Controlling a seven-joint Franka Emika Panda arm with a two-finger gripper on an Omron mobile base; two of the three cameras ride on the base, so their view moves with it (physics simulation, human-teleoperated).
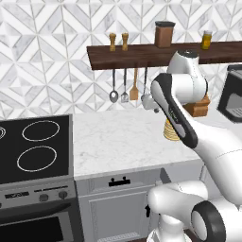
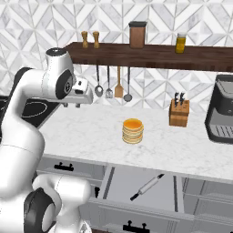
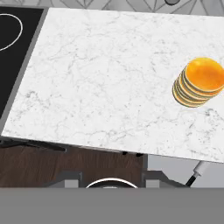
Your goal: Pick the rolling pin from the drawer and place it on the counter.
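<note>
Jaws: I cannot tell how far apart they stand; my gripper (image 2: 73, 105) hangs high over the counter (image 2: 91, 132), its fingers too small and dark to read in the right base view. Nothing is seen between them, and they touch nothing.
Position: I am above the left part of the worktop, well clear of the surface, with the stovetop (image 1: 33, 142) further left.
Rolling pin (image 2: 147, 186): lies slantwise on the floor of the open drawer (image 2: 113, 182), alone in it (pale barrel, dark handle ends), its far end pointing right. One end of it shows in the hand view at (image 3: 197, 170), just past the counter's near edge.
Drawer: pulled out toward me, below the counter edge, right of my arm; its front panel carries a black bar handle (image 2: 134, 226).
Counter contents: pancake stack (image 2: 133, 131) near the middle; knife block (image 2: 179, 113) holding dark-handled knives, further right and farther back.
Shelf (image 2: 150, 54): jars and shakers on top; ladle (image 2: 98, 90) and spatula (image 2: 119, 88) hanging beneath.
</note>
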